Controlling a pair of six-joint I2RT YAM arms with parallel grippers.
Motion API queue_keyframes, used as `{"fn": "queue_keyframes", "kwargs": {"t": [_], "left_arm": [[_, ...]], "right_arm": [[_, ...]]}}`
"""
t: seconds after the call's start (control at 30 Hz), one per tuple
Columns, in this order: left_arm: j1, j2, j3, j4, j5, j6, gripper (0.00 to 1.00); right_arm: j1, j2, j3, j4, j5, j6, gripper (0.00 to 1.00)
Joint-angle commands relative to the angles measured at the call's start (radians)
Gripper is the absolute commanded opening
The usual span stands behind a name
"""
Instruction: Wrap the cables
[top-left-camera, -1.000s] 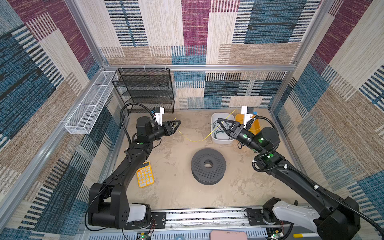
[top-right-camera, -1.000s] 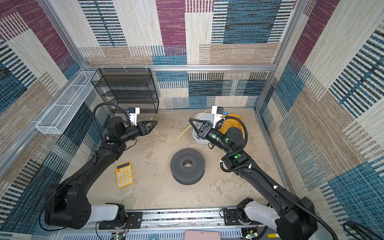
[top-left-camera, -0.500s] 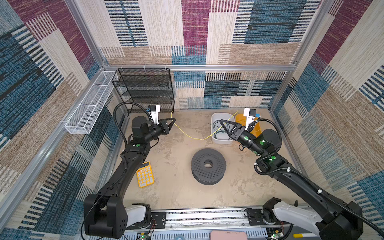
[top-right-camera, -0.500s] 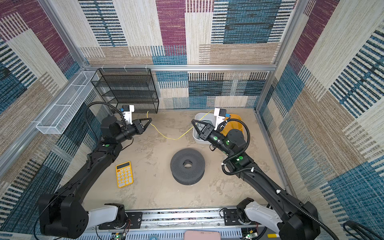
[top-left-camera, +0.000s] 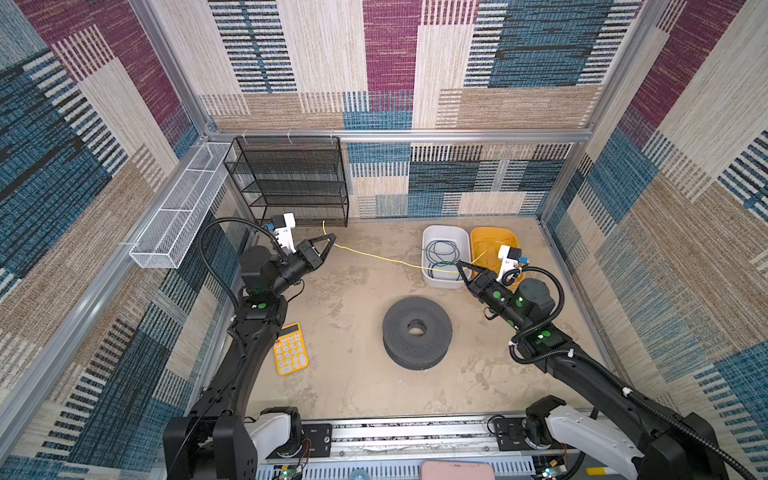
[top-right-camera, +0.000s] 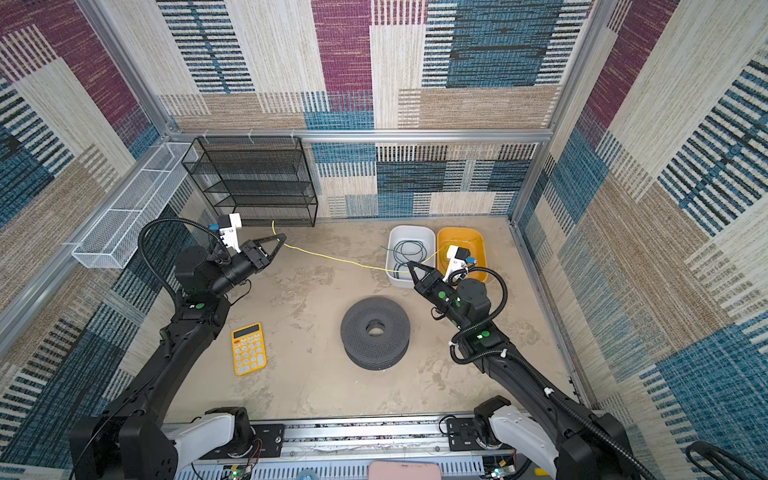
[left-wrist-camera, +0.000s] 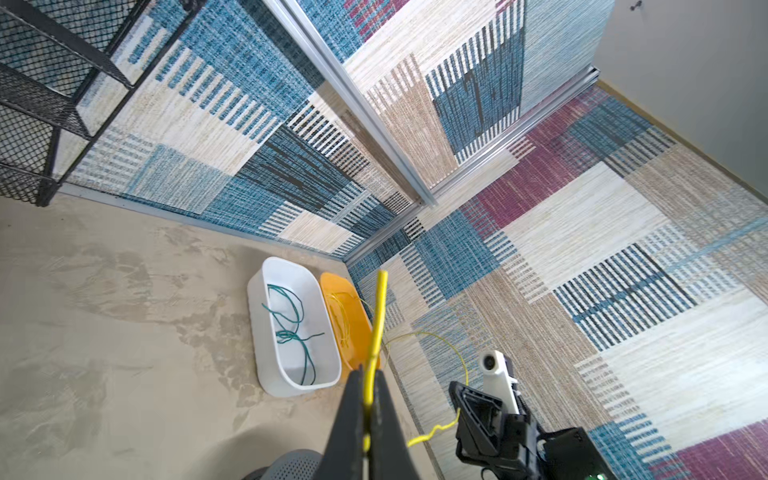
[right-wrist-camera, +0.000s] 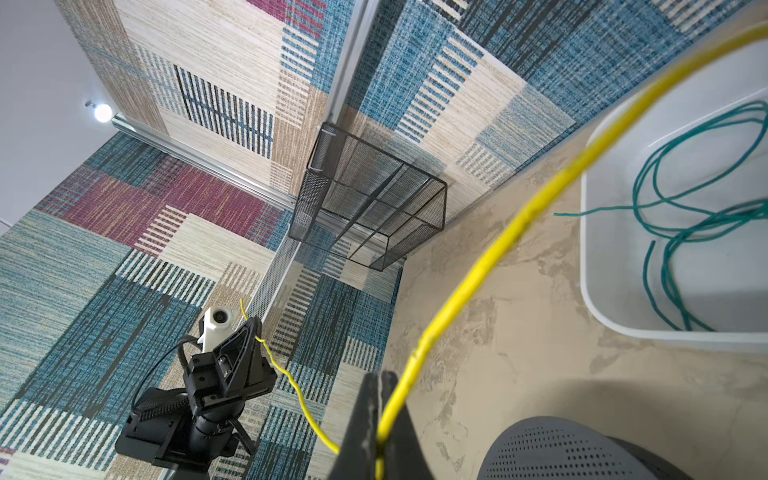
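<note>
A thin yellow cable (top-left-camera: 395, 259) (top-right-camera: 349, 259) hangs stretched above the floor between my two grippers. My left gripper (top-left-camera: 331, 242) (top-right-camera: 284, 240) (left-wrist-camera: 368, 370) is shut on it near one end, and a short tail pokes out past the fingertips. My right gripper (top-left-camera: 459, 267) (top-right-camera: 410, 266) (right-wrist-camera: 380, 376) is shut on the same cable (right-wrist-camera: 478, 274) beside the white bin (top-left-camera: 424, 257). The cable's remaining length trails back into the orange bin (top-left-camera: 494, 235) (left-wrist-camera: 338, 299). A dark green cable (top-left-camera: 442, 253) (top-right-camera: 409, 251) (left-wrist-camera: 291, 320) (right-wrist-camera: 685, 208) lies in loose loops inside the white bin.
A grey perforated spool (top-left-camera: 399, 332) (top-right-camera: 357, 332) stands mid-floor in front of the bins. A yellow calculator (top-left-camera: 291, 349) lies by the left arm. A black mesh rack (top-left-camera: 291, 183) stands at the back left, with a white wire basket (top-left-camera: 183, 216) on the left wall.
My left gripper has shut on the yellow cable and drawn back to the left. My right gripper, still shut on the cable, has moved right and nearer, so the cable spans wider.
</note>
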Motion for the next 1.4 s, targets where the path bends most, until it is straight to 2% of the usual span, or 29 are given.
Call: {"fn": "queue_keyframes", "kwargs": {"t": [0.0, 0.07, 0.13, 0.17, 0.2, 0.33, 0.5, 0.6, 0.83, 1.0, 1.1, 1.13, 1.2, 1.27, 1.37], "left_arm": [[0.015, 0.007, 0.027, 0.139, -0.107, -0.06, 0.0], [0.008, 0.012, 0.032, 0.15, -0.095, -0.073, 0.0], [-0.004, 0.0, 0.033, 0.139, -0.098, -0.062, 0.0], [-0.01, -0.011, 0.028, 0.134, -0.111, -0.047, 0.0], [-0.02, -0.024, 0.029, 0.101, -0.128, -0.023, 0.0], [-0.064, -0.058, 0.043, 0.002, -0.212, 0.1, 0.0], [-0.095, -0.043, 0.069, -0.035, -0.244, 0.141, 0.0], [-0.101, -0.02, 0.095, -0.048, -0.228, 0.153, 0.0], [-0.114, -0.006, 0.142, -0.063, -0.207, 0.147, 0.0], [-0.129, -0.019, 0.153, -0.085, -0.203, 0.165, 0.0], [-0.14, -0.038, 0.139, -0.101, -0.215, 0.187, 0.0], [-0.151, -0.046, 0.13, -0.101, -0.224, 0.198, 0.0], [-0.177, -0.059, 0.112, -0.102, -0.255, 0.222, 0.0], [-0.213, -0.07, 0.1, -0.102, -0.292, 0.242, 0.0], [-0.288, -0.093, 0.078, -0.099, -0.406, 0.31, 0.0]], "right_arm": [[-0.013, 0.014, -0.018, 0.008, 0.069, 0.021, 0.02], [-0.014, 0.016, -0.012, -0.022, 0.026, -0.002, 0.13], [-0.014, 0.009, -0.002, -0.071, -0.023, -0.027, 0.43], [-0.014, -0.001, 0.003, -0.102, -0.046, -0.042, 0.56], [-0.013, -0.015, 0.009, -0.143, -0.064, -0.056, 0.64], [-0.014, -0.116, 0.006, -0.319, -0.082, -0.096, 0.8], [-0.014, -0.237, -0.002, -0.484, -0.076, -0.119, 0.84], [-0.014, -0.278, 0.029, -0.522, -0.128, -0.152, 0.86], [-0.013, -0.238, 0.295, -0.645, -0.177, -0.247, 0.86], [-0.012, -0.232, 0.355, -0.609, -0.226, -0.228, 0.83], [-0.011, -0.231, 0.398, -0.614, -0.193, -0.256, 0.81], [-0.011, -0.233, 0.406, -0.593, -0.184, -0.247, 0.81], [-0.001, -0.207, 0.405, -0.503, -0.241, -0.202, 0.8], [0.044, -0.155, 0.415, -0.441, -0.257, -0.173, 0.78], [0.176, -0.064, 0.422, -0.319, -0.2, -0.117, 0.78]]}}
